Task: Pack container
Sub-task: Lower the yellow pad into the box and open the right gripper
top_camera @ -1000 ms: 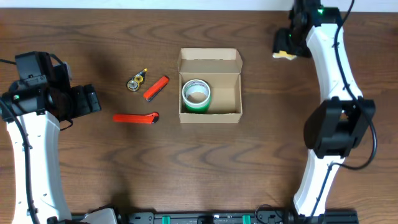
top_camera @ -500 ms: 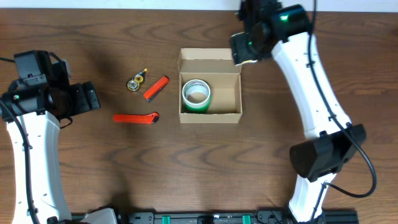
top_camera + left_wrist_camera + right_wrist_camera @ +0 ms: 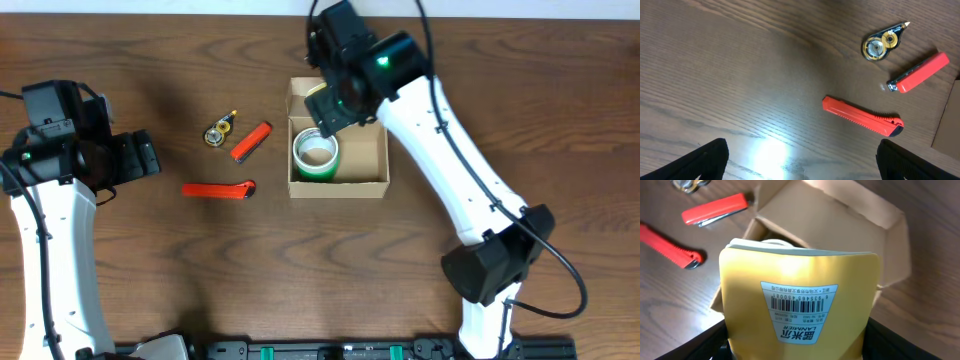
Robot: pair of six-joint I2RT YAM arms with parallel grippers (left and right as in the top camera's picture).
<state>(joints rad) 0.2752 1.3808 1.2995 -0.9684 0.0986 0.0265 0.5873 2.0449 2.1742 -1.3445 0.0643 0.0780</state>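
Right jaws: your right gripper [image 3: 328, 103] is clamped on a yellow pack [image 3: 800, 305] with a barcode label. The pack stands between the fingers and hides most of what lies below.
Left jaws: your left gripper [image 3: 802, 149] stands wide apart and holds nothing, hovering over bare wood.
Under the right jaws: the pack hangs over the 12 o'clock rim of the container [image 3: 368, 152], where the flap lid is hinged.
Container position: it sits at table centre, lid open, with a green tape roll [image 3: 316, 152] in its 9 o'clock half. The 3 o'clock half shows bare floor.
Loose items: at the container's 9 o'clock lie a red stapler-like tool [image 3: 252, 141], a correction tape dispenser [image 3: 218, 131] and a red box cutter [image 3: 218, 189], all apart from one another.
Handling: judge the container light and thin-walled. It will likely skid on the smooth wood if you nudge it, and the walls will flex under a hard squeeze.
Where to hold: pinch a side wall over its rim, at 3 or 6 o'clock. The flap would probably just fold at the hinge.
Change, right arm: a second ago it was far off at the container's 2 o'clock, then at the 1 o'clock corner. Now it is over the back rim.
Change, rest: your left arm, the container, the roll and the tools lie as before.
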